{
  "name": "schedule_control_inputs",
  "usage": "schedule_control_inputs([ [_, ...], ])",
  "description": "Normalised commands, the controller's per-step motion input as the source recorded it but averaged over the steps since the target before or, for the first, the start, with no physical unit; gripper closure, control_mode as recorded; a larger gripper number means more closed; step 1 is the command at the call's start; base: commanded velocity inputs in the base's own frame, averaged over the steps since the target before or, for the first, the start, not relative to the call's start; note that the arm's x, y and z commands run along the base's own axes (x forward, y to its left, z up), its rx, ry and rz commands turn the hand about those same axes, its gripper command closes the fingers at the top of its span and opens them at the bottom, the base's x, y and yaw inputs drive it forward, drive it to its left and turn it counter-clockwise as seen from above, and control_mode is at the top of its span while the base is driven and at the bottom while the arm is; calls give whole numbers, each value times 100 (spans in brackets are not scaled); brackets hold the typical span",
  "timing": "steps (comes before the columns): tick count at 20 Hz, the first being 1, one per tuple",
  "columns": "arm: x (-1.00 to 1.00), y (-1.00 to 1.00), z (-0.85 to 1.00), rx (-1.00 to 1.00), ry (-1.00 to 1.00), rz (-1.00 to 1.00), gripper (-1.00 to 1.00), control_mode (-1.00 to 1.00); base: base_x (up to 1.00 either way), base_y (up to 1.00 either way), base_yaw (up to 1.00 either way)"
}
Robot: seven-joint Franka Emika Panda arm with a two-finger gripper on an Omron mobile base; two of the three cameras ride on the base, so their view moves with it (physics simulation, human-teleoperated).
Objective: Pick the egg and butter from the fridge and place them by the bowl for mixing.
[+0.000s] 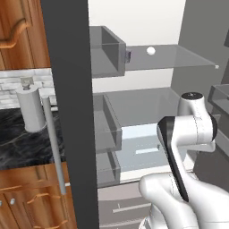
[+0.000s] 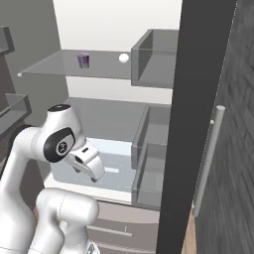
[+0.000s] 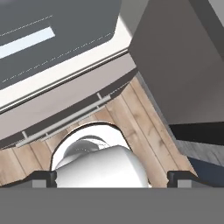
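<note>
The fridge (image 1: 134,103) stands open, its dark grey door (image 1: 69,112) edge-on with a silver bar handle (image 1: 53,143). The egg (image 1: 151,51) (image 2: 123,58), small and white, rests on the upper glass shelf (image 2: 54,67). My gripper (image 3: 111,177) hangs low in front of the fridge, well below the egg, and points down at the floor. Its fingertips (image 3: 43,177) stand wide apart with nothing between them. In the right base view the white hand (image 2: 88,161) tilts downward before the lower shelf. The bowl is out of view.
The butter, a small dark purplish item (image 2: 83,60), sits left of the egg on the same shelf. Grey door bins (image 2: 154,57) (image 1: 105,49) flank the shelves. Drawers (image 1: 125,208) close the fridge's bottom. A paper towel roll (image 1: 30,109) stands on the dark counter (image 1: 18,143). Below the hand lies wooden floor (image 3: 131,113).
</note>
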Motion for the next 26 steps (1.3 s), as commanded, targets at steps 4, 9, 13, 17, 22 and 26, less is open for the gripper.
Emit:
schedule_control_inputs([
  [4,0,0,0,0,0,0,-100,100,0,0,0],
  [9,0,0,0,0,-1,0,-100,-100,0,0,0],
  [13,0,0,13,0,-20,3,-100,-100,0,0,0],
  [17,-3,8,52,-5,-27,10,-100,-100,0,0,0],
  [22,-2,6,97,-1,-14,8,-100,-100,0,0,0],
  [26,-37,3,76,-8,-39,9,-100,-100,0,0,0],
])
